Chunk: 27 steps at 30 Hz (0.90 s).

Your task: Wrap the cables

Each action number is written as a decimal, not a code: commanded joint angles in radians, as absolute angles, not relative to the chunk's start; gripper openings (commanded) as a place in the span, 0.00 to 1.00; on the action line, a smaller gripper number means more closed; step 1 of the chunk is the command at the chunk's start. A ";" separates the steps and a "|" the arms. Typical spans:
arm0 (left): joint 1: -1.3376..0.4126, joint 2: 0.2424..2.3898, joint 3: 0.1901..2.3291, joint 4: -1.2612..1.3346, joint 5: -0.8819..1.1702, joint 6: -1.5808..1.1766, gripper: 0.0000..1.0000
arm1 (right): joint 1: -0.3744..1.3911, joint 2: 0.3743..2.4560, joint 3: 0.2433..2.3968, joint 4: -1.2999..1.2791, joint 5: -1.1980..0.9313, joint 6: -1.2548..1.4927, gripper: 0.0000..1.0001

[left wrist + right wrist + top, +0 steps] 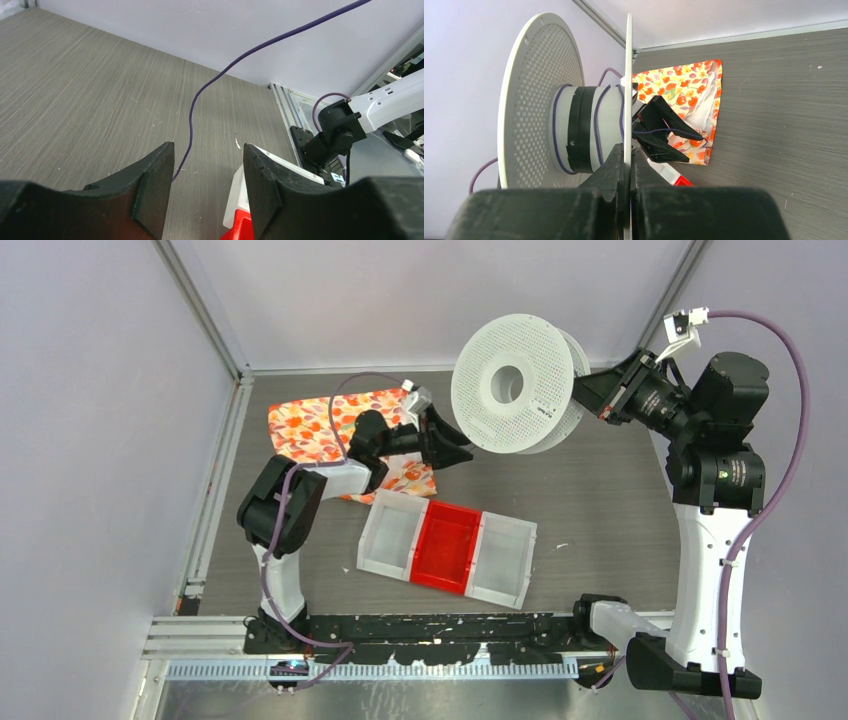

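Observation:
My right gripper [582, 396] [628, 150] is shut on the rim of one flange of a white perforated spool [512, 383] [531, 95] and holds it up in the air on its side. A few turns of thin dark purple cable [596, 120] lie round the spool's hub. The cable runs from the hub across my left gripper's fingers [663, 131]. My left gripper [462, 453] [207, 147] is open just left of and below the spool. In the left wrist view the cable [192, 112] hangs down and passes behind the left finger.
A floral cloth [310, 425] lies at the back left under my left arm. A three-part tray [390, 540] with a red middle bin [447, 545] sits at the table's centre front. Grey walls close in the back and sides.

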State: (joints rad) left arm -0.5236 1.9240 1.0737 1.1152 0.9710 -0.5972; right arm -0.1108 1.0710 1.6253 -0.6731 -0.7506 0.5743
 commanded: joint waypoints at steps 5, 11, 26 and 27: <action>-0.532 1.947 1.077 1.161 0.937 -0.550 0.55 | -0.107 1.044 1.652 -0.574 -0.773 0.606 0.01; -0.545 1.981 1.090 1.107 0.942 -0.521 0.54 | -0.107 1.039 1.649 -0.573 -0.770 0.607 0.01; -0.594 2.024 1.113 1.085 0.902 -0.531 0.14 | -0.107 1.038 1.639 -0.567 -0.762 0.617 0.01; -0.593 2.019 1.111 1.078 0.897 -0.527 0.05 | -0.107 1.038 1.638 -0.568 -0.760 0.617 0.01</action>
State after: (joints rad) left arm -0.5972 2.0327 1.0790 1.0706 0.9173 -0.5434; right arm -0.1108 1.0706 1.6249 -0.6590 -0.7506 0.5823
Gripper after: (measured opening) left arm 0.172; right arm 0.050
